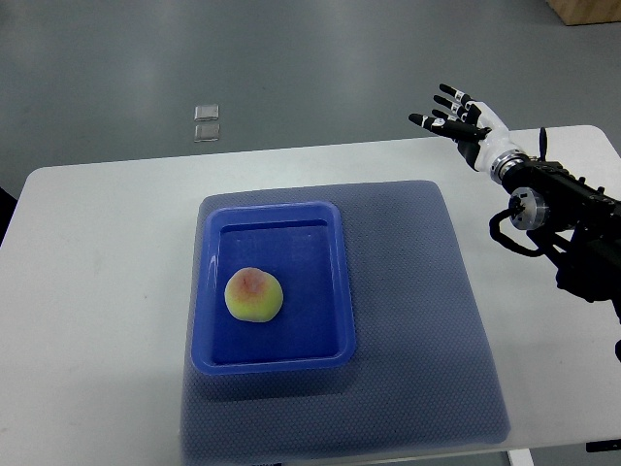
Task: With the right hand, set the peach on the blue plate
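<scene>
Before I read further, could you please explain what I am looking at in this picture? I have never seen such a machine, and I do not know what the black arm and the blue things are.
This is one picture, taken by a camera on a humanoid robot, looking steeply down at its work table. The black arm entering from the right edge is the robot's right arm; it ends in the right hand, whose fingers are spread and hold nothing, raised near the table's far edge. The left arm is not in view. On the white table lies a blue-grey mat, and on it stands a rectangular blue plate, shaped like a shallow tray. A peach already rests inside it. Beyond the table, two small clear squares lie on the grey floor.
</scene>
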You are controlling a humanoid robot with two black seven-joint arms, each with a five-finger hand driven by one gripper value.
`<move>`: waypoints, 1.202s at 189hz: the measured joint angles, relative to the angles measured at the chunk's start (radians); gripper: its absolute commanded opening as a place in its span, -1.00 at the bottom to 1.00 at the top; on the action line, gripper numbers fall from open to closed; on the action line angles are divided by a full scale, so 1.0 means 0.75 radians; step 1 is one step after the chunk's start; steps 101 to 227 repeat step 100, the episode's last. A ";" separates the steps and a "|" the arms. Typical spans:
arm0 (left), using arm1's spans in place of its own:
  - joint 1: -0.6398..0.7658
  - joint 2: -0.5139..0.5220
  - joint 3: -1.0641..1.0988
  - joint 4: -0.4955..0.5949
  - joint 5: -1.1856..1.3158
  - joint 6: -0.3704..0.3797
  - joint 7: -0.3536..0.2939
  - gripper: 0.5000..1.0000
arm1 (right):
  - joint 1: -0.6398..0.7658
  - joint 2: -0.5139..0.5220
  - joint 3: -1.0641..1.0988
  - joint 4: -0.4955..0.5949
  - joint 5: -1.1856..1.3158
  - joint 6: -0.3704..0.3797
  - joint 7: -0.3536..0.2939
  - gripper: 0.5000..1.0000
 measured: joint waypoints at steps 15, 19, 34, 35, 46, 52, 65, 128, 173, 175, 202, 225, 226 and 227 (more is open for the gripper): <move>0.000 0.000 0.000 0.000 0.000 0.000 0.000 1.00 | -0.008 -0.002 0.000 -0.002 0.048 0.000 0.000 0.69; 0.000 0.000 0.000 0.000 0.000 0.000 0.000 1.00 | -0.010 -0.002 0.000 -0.002 0.060 0.001 0.000 0.69; 0.000 0.000 0.000 0.000 0.000 0.000 0.000 1.00 | -0.018 -0.004 0.000 -0.002 0.089 0.001 0.000 0.70; 0.000 0.000 0.000 0.000 0.000 0.000 0.000 1.00 | -0.019 -0.005 0.000 -0.002 0.091 0.002 0.001 0.70; 0.000 0.000 0.000 0.000 0.000 0.000 0.000 1.00 | -0.028 -0.007 0.000 -0.002 0.097 0.007 0.002 0.71; 0.000 0.000 0.000 0.000 0.000 0.000 0.000 1.00 | -0.034 -0.009 0.000 -0.002 0.099 0.010 0.003 0.71; 0.000 0.000 0.000 0.000 0.000 0.000 0.000 1.00 | -0.045 -0.013 0.000 -0.001 0.101 0.016 0.009 0.71; 0.000 0.000 0.000 0.000 0.000 0.000 0.000 1.00 | -0.050 -0.015 0.000 0.001 0.101 0.025 0.020 0.71; 0.000 0.000 0.000 0.000 0.000 0.000 0.000 1.00 | -0.050 -0.015 0.000 0.001 0.101 0.025 0.020 0.71; 0.000 0.000 0.000 0.000 0.000 0.000 0.000 1.00 | -0.050 -0.015 0.000 0.001 0.101 0.025 0.020 0.71; 0.000 0.000 0.000 0.000 0.000 0.000 0.000 1.00 | -0.050 -0.015 0.000 0.001 0.101 0.025 0.020 0.71; 0.000 0.000 0.000 0.000 0.000 0.000 0.000 1.00 | -0.050 -0.015 0.000 0.001 0.101 0.025 0.020 0.71; 0.000 0.000 0.000 0.000 0.000 0.000 0.000 1.00 | -0.050 -0.015 0.000 0.001 0.101 0.025 0.020 0.71; 0.000 0.000 0.000 0.000 0.000 0.000 0.000 1.00 | -0.050 -0.015 0.000 0.001 0.101 0.025 0.020 0.71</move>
